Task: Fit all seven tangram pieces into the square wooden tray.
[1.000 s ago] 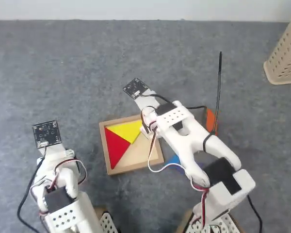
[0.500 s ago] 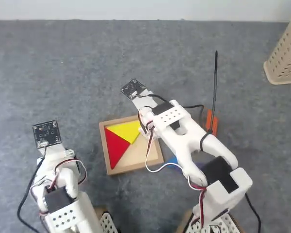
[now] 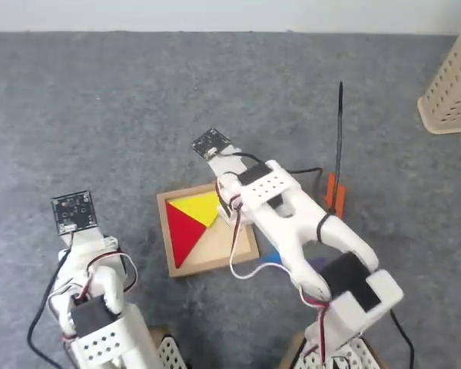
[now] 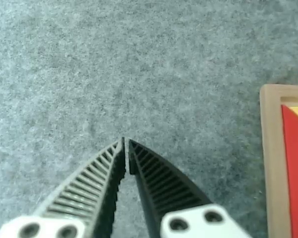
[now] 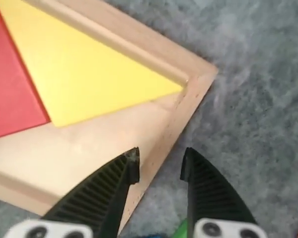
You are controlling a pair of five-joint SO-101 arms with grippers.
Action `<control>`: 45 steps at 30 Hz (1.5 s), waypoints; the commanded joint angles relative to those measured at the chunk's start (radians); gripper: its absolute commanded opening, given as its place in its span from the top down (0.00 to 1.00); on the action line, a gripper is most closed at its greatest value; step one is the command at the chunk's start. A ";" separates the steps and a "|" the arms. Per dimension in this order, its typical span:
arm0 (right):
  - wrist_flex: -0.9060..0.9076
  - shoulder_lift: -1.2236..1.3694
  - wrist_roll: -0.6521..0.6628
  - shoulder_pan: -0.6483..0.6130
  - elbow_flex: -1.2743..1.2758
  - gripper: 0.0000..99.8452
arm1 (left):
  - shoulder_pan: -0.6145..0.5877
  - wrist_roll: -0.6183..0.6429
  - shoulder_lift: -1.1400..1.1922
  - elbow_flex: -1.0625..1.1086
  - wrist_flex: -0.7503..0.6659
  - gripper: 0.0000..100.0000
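**Loose pieces lie behind the right fingers, not ahead**

The right fingers (image 5: 120, 178) are spread and hold nothing. They straddle the side rim of the tray (image 5: 161, 47) near its corner, one tip over the tray's bare wooden bottom and the other over the grey surface (image 5: 258, 99) outside. Ahead of the tips, the yellow triangle (image 5: 84, 74) lies against the rim, and the red triangle (image 5: 10, 94) meets it edge to edge.

The pieces not yet in the tray lie the other way. A green piece (image 5: 181, 229) peeks out just behind these fingers, toward the wrist. The high view shows a blue piece (image 3: 273, 255) partly under that arm and an orange piece (image 3: 335, 194) on the side of that arm away from the tray. The next pickup probably means drawing back from the tray, not reaching further over it.

The left fingers (image 4: 144, 163) are pressed together and empty over bare surface, with the tray's rim well off to one side. The loose pieces lie beyond the tray from them, so the right arm is the nearer one.

Much is hidden — the right arm covers part of the tray and most of the blue piece, and the green piece is cut off. The orange piece is too narrow to tell its shape, so its long axis is uncertain. Fewer than seven pieces can be counted
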 commanded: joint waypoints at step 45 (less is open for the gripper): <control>0.036 0.041 -0.101 0.222 -0.051 0.90 | 0.005 0.014 -0.008 -0.010 0.006 0.99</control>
